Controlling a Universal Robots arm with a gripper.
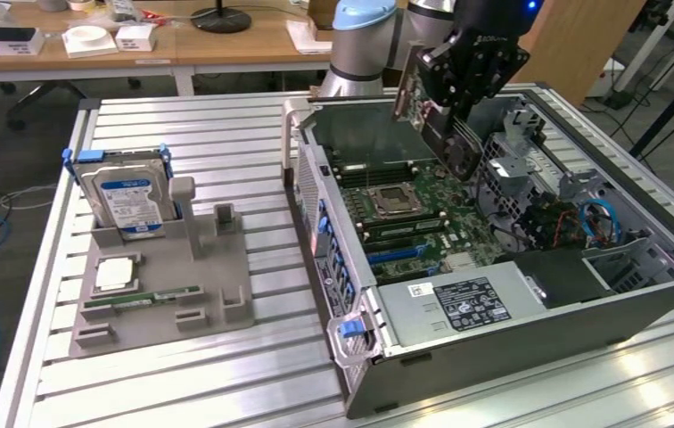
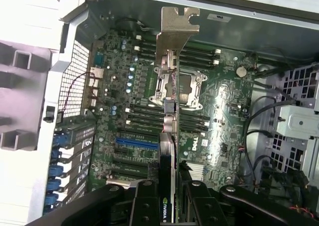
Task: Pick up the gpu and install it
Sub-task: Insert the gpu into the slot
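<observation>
– gpu [image 1: 437, 134] status, anyone? Trying to work out where it sits.

– It's off the bench [image 1: 194, 116] and in the hand [image 1: 447, 105]. The black fingers [image 2: 144, 201] are clamped on either side of the card, so it's a firm grip. It hangs edge-on over the open tower case [image 1: 670, 267], above the motherboard [image 1: 432, 214], and it isn't seated in any slot. From the wrist cam, the silver bracket end of the gpu [image 2: 175, 31] points away from the hand [image 2: 168, 186] and lines up over the empty CPU socket [image 2: 179, 89].

– Any branding you can read?

– There's a green Nvidia eye logo [image 2: 164, 207] on the card's edge, right between the fingers. A white Dell logo [image 2: 197, 145] is printed on the motherboard [image 2: 224, 111], near the long blue expansion slot [image 2: 137, 142]. The power supply [image 1: 468, 303] has a black sticker and a white barcode tag, but the text is too small for me to read.

– What's on the exterior view's left?

– A grey parts fixture [image 1: 212, 267] stands on the bench, well apart from the case. The hard drive [image 1: 129, 201] stands upright in it and has a blue-and-white label that I can't read. A CPU chip [image 1: 115, 275] and a green memory stick [image 1: 147, 297] lie flat in front of it.
</observation>
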